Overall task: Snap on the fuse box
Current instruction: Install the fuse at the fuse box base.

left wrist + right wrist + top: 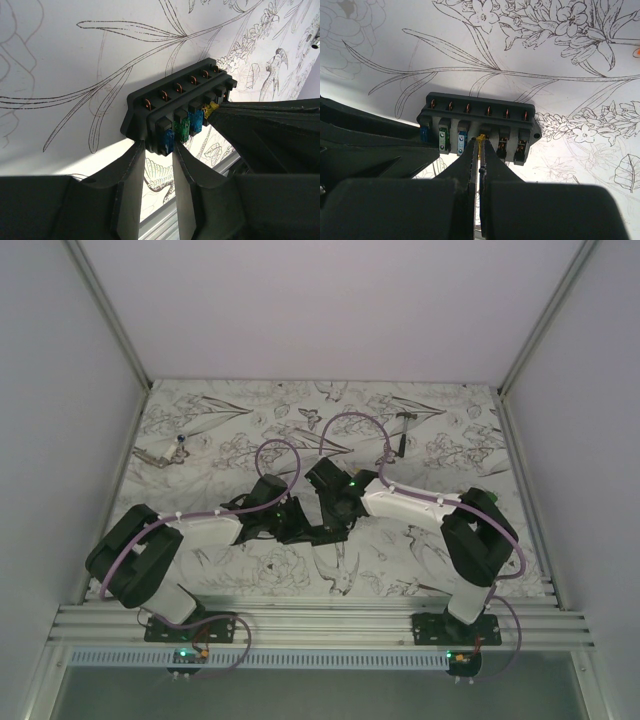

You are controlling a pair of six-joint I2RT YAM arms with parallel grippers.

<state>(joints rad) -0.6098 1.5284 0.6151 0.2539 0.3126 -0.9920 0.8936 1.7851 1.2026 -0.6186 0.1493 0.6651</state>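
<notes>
The fuse box (175, 97) is pinched by the left claw (158, 150). Its fingers are clamped on the short end of the box nearest them, one on each side of the first blue fuse (167, 142). The rest of the box runs away from those tips unsupported and looks to be held clear of the floral tabletop (560, 60). The fuse face is turned back toward the claw, with the copper terminals (179, 88) along the far edge.

The right claw (479, 146) has its fingers drawn together. Its tips sit on the yellow fuse (481, 136) straight ahead of them (whether they nip it or only push on it I cannot tell). The two slots (512, 142) just to the right of those tips show no coloured fuse.

The box looks like light, rigid moulded plastic with smooth walls, so hard fingers will probably slide on it rather than bite. Held only at one end, it is likely to pivot about the pinch when pressed further along. A hold across the long side walls, level with the slot being pressed and clear of the fuses, would resist that better. The fuses are thin and should be pushed squarely from above, since a slanted shove could tilt one or jam it in its clips.
</notes>
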